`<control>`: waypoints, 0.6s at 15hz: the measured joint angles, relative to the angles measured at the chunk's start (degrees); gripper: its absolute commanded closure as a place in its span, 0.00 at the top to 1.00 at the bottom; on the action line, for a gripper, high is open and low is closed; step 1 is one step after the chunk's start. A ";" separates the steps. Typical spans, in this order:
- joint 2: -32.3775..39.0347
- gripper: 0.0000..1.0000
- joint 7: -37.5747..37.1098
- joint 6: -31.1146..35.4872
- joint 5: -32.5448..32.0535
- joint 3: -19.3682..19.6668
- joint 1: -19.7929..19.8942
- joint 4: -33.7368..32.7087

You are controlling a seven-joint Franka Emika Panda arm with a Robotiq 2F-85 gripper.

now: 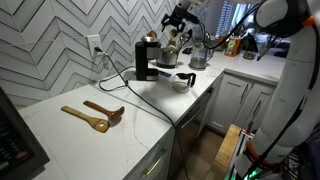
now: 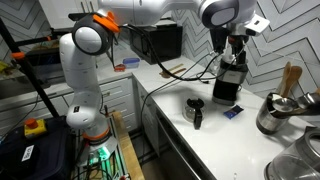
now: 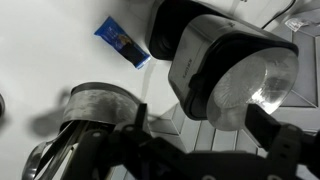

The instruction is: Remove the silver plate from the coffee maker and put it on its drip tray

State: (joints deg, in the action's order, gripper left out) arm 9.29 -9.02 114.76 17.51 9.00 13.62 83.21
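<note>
Two fingers point(image 3: 285, 150) stand spread in the wrist view, the plate point(image 3: 255, 88) lying atop the coffee maker point(image 3: 195, 55). In an exterior view the gripper point(image 1: 173, 35) hangs near its top; in an exterior view, the gripper point(image 2: 236, 50) hangs just above it.

In an exterior view, the coffee maker point(image 1: 147, 60) is being hemmed in at 10 o'clock by the wall point(image 1: 50, 45), at 3 o'clock by the kettle point(image 1: 198, 55) and at 4 o'clock by the cup point(image 1: 182, 82). At 5 o'clock a cord point(image 1: 150, 102) is being trailed over the counter point(image 1: 50, 125). Wide free room is being left from 6 to 8 o'clock, broken only by the spoons point(image 1: 95, 115). In an exterior view, the packet point(image 2: 232, 112) is lying just at 6 o'clock of the maker. Overhead room is being taken by the gripper point(image 2: 237, 52).
</note>
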 measured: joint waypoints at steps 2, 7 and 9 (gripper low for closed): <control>0.51 1.00 2.08 0.18 3.59 0.00 0.60 0.18; 2.50 1.00 6.14 0.19 12.07 0.00 1.67 0.18; 3.42 1.00 7.15 0.19 14.38 0.00 2.04 0.11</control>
State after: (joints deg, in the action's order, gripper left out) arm 12.71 -1.87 114.95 31.88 9.00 15.66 83.32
